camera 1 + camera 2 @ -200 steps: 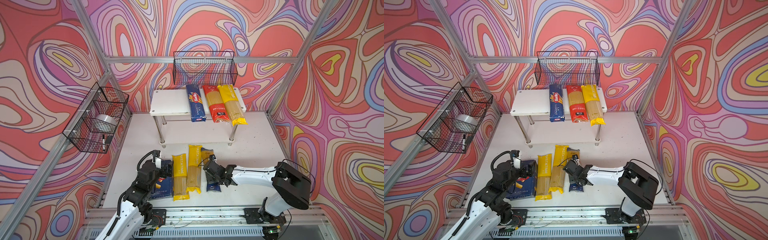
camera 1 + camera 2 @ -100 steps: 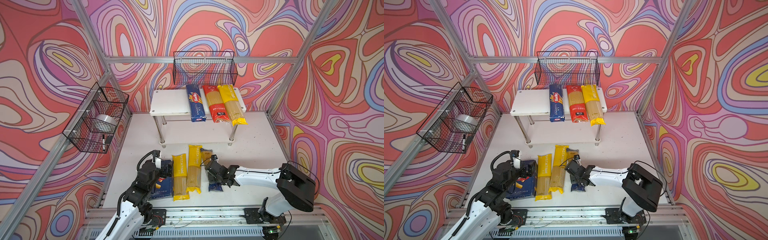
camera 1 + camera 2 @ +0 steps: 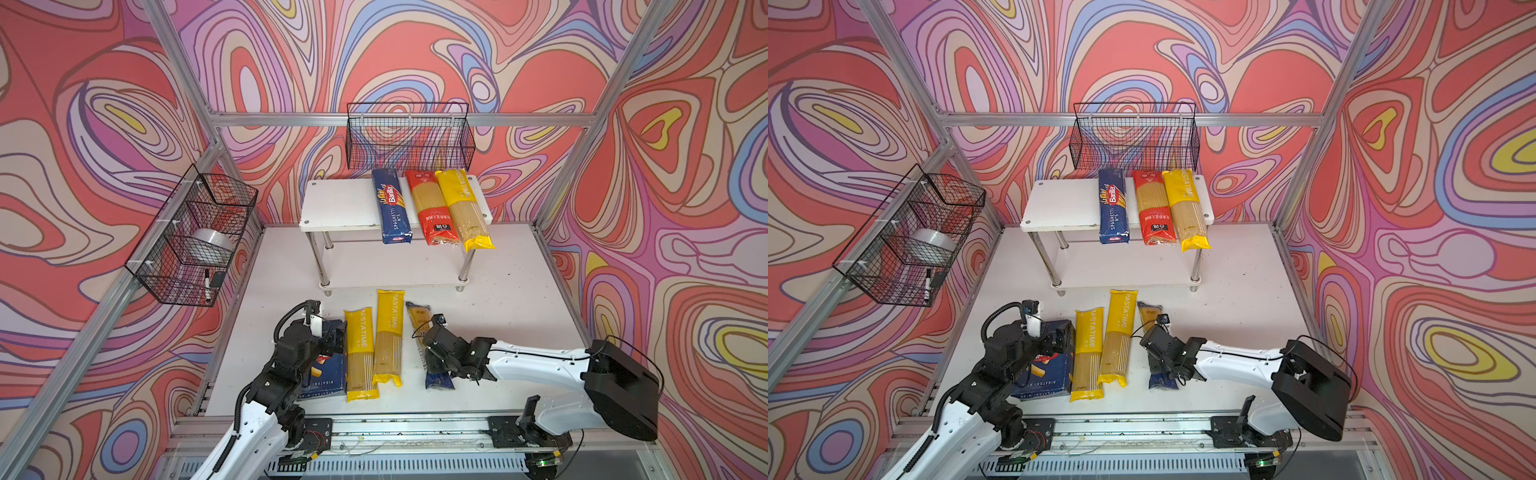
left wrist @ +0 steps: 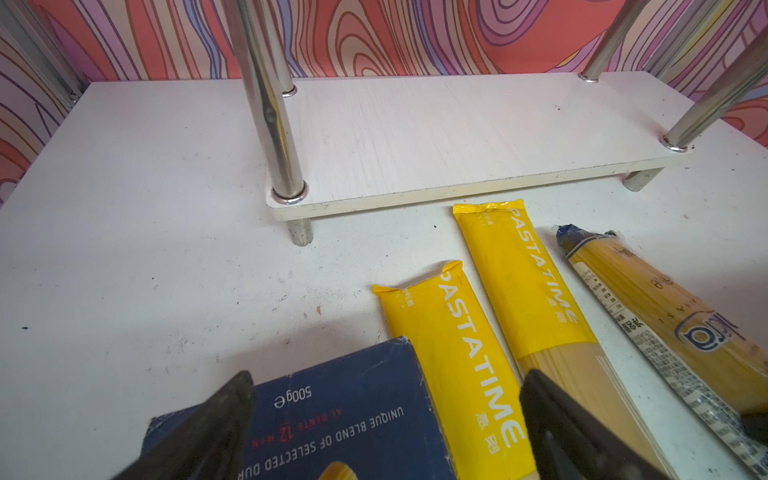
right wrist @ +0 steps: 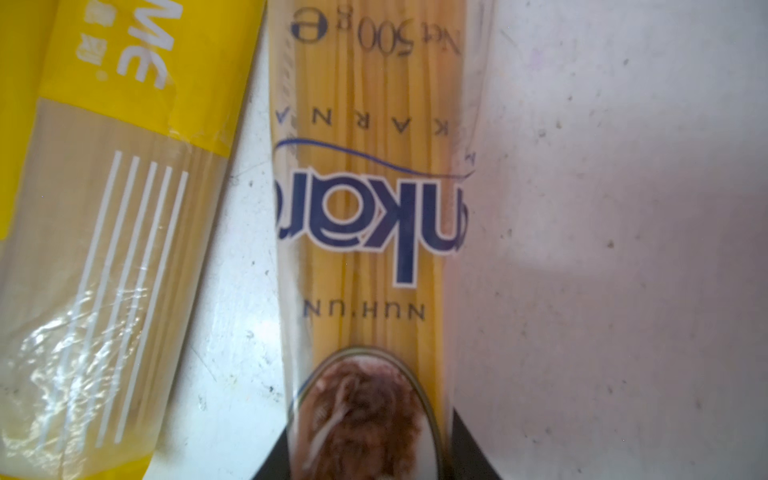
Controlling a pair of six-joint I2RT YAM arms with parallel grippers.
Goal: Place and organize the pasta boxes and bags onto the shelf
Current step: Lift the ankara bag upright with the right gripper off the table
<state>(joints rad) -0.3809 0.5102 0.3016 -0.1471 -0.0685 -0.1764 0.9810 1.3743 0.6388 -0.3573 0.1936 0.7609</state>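
My top views look down on the whole desk [image 3: 511, 316]; both wrist cameras sit close, sharing the clear, blue-ended bag [image 4: 665, 316].

shelf [image 4: 457, 137]: matt board | legs [image 4: 270, 124]: polished metal | bag [image 5: 365, 187]: glossy plastic

The left arm [image 3: 253, 424] rises with its elbow bent and its wrist tipped forward and down. The left gripper [image 4: 388, 380] holds its fingers [image 4: 208, 432] spread wide apart. The right arm [image 3: 536, 365] stretches low and almost level, wrist angled down. The right gripper [image 5: 370, 432] has its fingers [image 5: 467, 455] pressed against both long sides of the clear, blue-ended bag [image 5: 365, 208].
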